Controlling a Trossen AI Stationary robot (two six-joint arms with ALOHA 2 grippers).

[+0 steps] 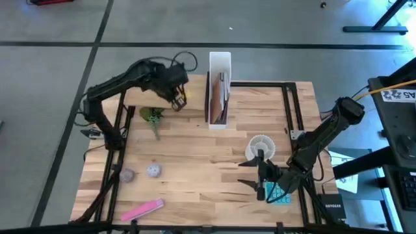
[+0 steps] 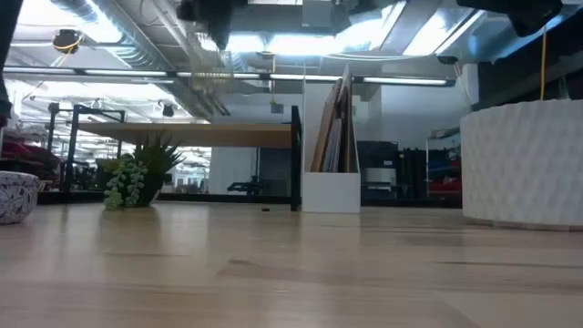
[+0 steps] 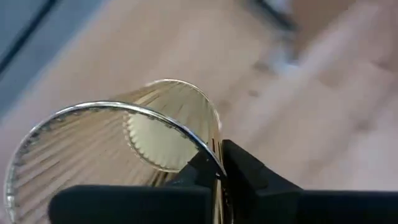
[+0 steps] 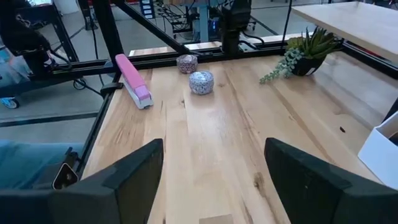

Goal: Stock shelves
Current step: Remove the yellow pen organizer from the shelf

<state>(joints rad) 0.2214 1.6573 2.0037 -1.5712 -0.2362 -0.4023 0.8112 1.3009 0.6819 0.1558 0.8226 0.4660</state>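
Ribbed glass tumbler (image 3: 134,146), rim clenched in my left pincer (image 1: 178,96), hangs above the shelf (image 1: 140,98); right pincer (image 1: 260,174) waits released.

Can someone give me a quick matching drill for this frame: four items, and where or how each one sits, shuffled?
Items:
1. ribbed glass
2. pink stapler
3. potted plant
4. white file box

States:
A. lying near the table's front edge, on the left arm's side
B. standing upright at the table's far edge, boards inside
C. pinched by its rim in the left claw, held above the shelf
D. on the tabletop beside the shelf

Pairs: 1-C, 2-A, 3-D, 4-B

The right claw hangs open over the near right part of the table.
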